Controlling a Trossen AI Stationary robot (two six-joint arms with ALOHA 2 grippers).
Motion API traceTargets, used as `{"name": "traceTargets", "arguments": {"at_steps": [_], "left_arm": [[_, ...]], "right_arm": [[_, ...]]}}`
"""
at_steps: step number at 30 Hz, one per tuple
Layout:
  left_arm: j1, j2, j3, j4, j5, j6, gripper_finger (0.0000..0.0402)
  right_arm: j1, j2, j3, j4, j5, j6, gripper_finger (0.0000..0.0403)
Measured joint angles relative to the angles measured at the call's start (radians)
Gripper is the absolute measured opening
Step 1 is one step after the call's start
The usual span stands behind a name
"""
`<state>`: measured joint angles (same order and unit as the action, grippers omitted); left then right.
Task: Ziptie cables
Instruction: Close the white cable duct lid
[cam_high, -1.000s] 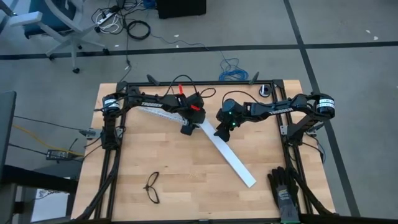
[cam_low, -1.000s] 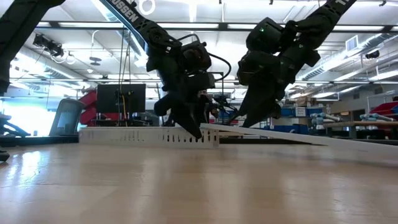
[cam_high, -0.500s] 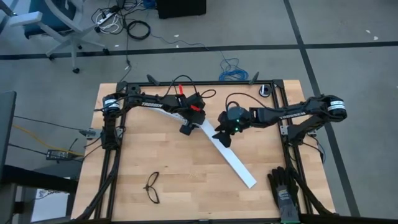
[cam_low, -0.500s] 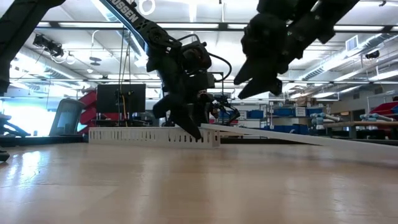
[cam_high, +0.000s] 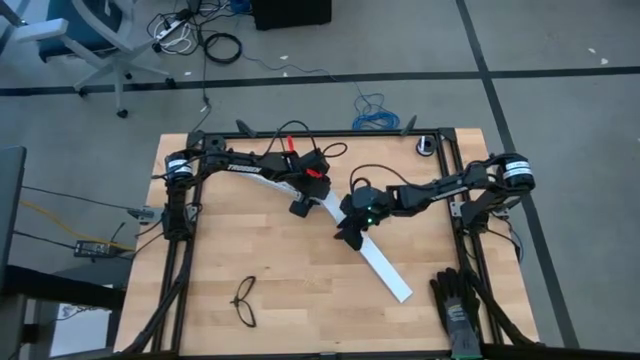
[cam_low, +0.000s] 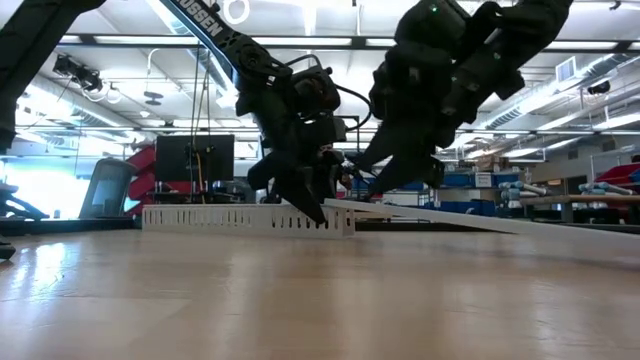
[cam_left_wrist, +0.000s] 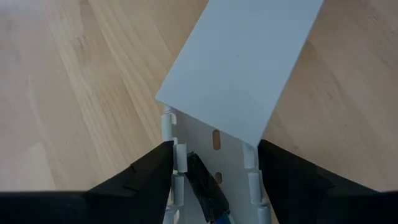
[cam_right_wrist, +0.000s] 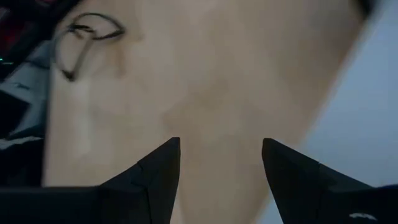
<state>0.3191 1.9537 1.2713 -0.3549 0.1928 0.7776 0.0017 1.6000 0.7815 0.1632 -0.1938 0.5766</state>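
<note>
The left gripper, fingers apart, straddles a slotted white plastic duct at the wooden table's 12 o'clock. Only the cables' dark end shows inside; a flat white lid hides the rest. The right gripper hangs open beside the lid.

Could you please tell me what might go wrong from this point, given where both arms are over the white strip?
1. The two arms work close together: the left tool sits at the slotted white channel while the right tool hovers open just beside it, so they could collide.
2. The flat white strip rests tilted on the channel; a nudge from either tool could slide it off.
3. The dark cable end lies between the left tool's fingers and may get pushed aside.
</note>
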Motion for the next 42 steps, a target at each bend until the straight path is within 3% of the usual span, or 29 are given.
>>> {"name": "traceTargets", "arguments": {"at_steps": [9,17,32,42], "left_arm": [[0.0,0.0,0.0,-0.007,0.0,-0.013,0.0232],[0.0,0.0,0.0,-0.015,0.002,-0.027,0.0232],[-0.002,0.0,0.002,-0.033,0.002,-0.026,0.0232],[-0.026,0.0,0.002,-0.042,0.017,-0.026,0.0232]], "right_arm": [[0.089,0.007,0.0,-0.011,-0.032,0.07,0.0214],[0.121,0.018,0.0,-0.129,-0.038,0.111,0.0205],[0.123,0.016,0.0,-0.242,-0.181,0.124,0.0192],[0.1,0.015,0.0,-0.32,-0.204,0.051,0.0192]]}}
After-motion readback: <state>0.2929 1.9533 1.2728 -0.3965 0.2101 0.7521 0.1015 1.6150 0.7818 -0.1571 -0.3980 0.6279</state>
